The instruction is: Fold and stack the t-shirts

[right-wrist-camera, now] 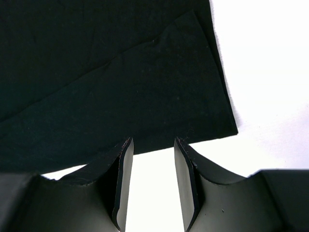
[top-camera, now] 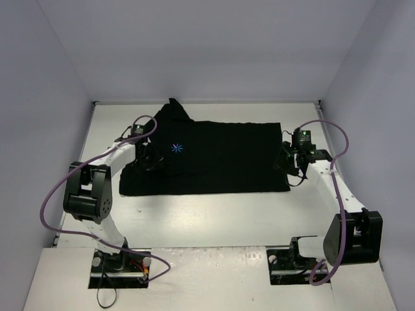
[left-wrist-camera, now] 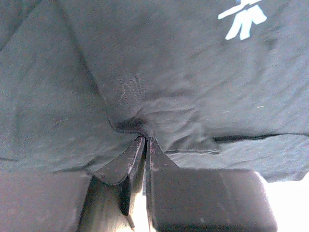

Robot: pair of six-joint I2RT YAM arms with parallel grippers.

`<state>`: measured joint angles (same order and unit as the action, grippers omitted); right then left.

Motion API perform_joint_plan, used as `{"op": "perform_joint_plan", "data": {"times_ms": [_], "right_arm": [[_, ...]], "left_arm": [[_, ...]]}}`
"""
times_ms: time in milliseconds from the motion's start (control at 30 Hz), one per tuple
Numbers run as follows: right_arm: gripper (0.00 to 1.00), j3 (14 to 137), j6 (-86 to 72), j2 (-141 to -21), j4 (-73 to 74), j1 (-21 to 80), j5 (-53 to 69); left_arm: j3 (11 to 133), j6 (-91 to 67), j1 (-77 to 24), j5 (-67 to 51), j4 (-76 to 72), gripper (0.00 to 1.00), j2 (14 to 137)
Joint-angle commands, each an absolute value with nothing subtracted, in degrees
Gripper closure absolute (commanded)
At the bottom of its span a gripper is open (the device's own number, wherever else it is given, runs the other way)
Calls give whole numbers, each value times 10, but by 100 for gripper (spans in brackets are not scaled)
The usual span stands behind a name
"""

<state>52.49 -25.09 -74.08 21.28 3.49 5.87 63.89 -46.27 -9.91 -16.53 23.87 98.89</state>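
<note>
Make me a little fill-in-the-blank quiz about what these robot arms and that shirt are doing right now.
The t-shirt lying on the white table is ____. The small mark printed on it is ____. The fingers pinching a fold of the cloth belong to the ____ arm. The right arm's fingers stand ____, gripping nothing.
Missing words: black; blue; left; open.

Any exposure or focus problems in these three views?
Top view: even light, t-shirt a near-flat black patch. Left wrist: close-up soft and grainy, t-shirt washed to grey. Right wrist: table blown out white, t-shirt crushed dark, edges sharp.
</note>
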Motion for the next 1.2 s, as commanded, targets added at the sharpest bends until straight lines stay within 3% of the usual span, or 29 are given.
{"op": "perform_joint_plan", "data": {"times_ms": [0, 600, 700, 800, 900, 1033, 1167], "right_arm": [[63, 526, -242, -728, 211, 39, 59], [63, 519, -229, -747, 211, 40, 56], [62, 521, -226, -753, 210, 40, 54], [62, 528, -218, -766, 209, 40, 55], [62, 542, -211, -789, 209, 41, 63], [62, 560, -214, -824, 199, 48, 58], [62, 557, -225, -872, 160, 49, 44]], "left_arm": [[711, -476, -113, -171, 228, 100, 992], [905, -462, -172, -171, 232, 96, 1140], [925, -448, -179, -181, 233, 87, 1153], [937, -432, -181, -188, 235, 61, 1151], [958, -399, -180, -167, 263, 42, 1126], [965, -332, -172, -92, 327, 34, 1054], [876, -278, -159, -17, 347, 33, 996]]}}
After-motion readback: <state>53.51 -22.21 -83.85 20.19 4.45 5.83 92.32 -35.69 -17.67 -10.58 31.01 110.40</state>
